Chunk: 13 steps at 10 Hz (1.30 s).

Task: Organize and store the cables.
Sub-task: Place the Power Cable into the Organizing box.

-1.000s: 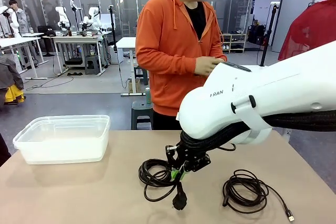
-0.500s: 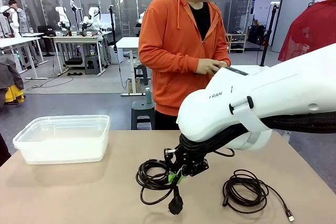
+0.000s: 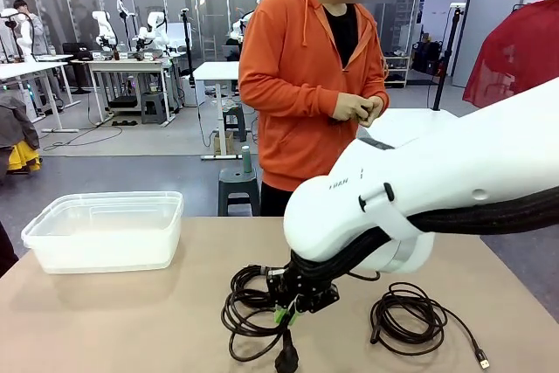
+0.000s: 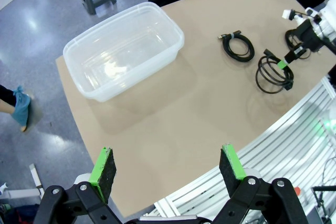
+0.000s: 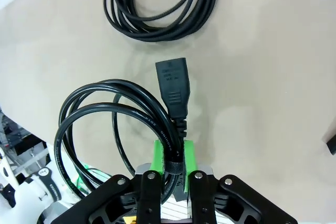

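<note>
The right gripper (image 3: 293,306) is closed tight on the first coil (image 3: 243,307) of black cable. The gathered strands are pinched between the green pads. This coil is located to the right of the clear plastic tub (image 3: 96,246), well apart from it and nearer the robot's edge of the table (image 3: 131,321). Its plug (image 3: 285,360) is seen hanging below the pads.

The second coil (image 3: 410,316) is laid flat on the table. It is farther right of the tub, just beyond the first coil and not touching it.

The third coil (image 4: 237,45), a smaller one, is seen flat on the table in the left wrist view. It is placed between the tub and the right gripper.

The left gripper (image 4: 168,163) is held high above the table on the robot's side of the tub, with its jaws spread wide.

The person's hands (image 3: 360,109) are held together at chest height beyond the table, to the right of the tub.
</note>
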Each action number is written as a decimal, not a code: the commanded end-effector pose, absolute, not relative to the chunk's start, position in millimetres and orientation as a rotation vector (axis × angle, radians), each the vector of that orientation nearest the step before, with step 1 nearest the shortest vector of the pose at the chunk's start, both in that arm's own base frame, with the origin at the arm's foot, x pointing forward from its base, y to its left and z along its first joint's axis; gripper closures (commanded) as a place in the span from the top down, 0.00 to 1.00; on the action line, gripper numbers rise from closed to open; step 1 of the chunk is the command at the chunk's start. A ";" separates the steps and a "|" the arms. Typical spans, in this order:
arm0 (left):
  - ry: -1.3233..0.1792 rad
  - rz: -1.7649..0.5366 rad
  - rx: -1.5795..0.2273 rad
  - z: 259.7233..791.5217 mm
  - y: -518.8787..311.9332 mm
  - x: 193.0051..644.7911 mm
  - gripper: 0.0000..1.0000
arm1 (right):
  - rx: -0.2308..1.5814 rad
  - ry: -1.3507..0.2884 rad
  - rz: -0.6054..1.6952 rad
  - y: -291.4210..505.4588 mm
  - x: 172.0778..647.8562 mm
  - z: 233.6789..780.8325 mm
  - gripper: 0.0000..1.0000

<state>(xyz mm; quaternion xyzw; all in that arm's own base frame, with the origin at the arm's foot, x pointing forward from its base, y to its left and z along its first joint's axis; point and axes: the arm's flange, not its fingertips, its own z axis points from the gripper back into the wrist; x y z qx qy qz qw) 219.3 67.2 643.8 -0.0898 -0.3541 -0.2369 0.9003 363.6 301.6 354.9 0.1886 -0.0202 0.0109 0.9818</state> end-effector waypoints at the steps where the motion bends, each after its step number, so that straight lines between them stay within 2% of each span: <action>1: -0.736 -0.501 -0.185 644.5 66.3 218.4 1.00 | 0.363 -0.065 0.036 310.1 364.1 343.8 0.18; 10: -0.736 -0.501 -0.185 644.5 66.3 218.4 1.00 | 0.206 -0.116 0.020 320.9 357.8 307.5 0.18; 12: -0.736 -0.501 -0.185 644.5 66.3 218.4 1.00 | 0.204 -0.130 0.012 321.1 355.9 311.6 0.46; 13: -0.736 -0.501 -0.185 644.5 66.3 218.4 1.00 | 0.208 -0.130 0.012 321.5 355.1 313.4 0.68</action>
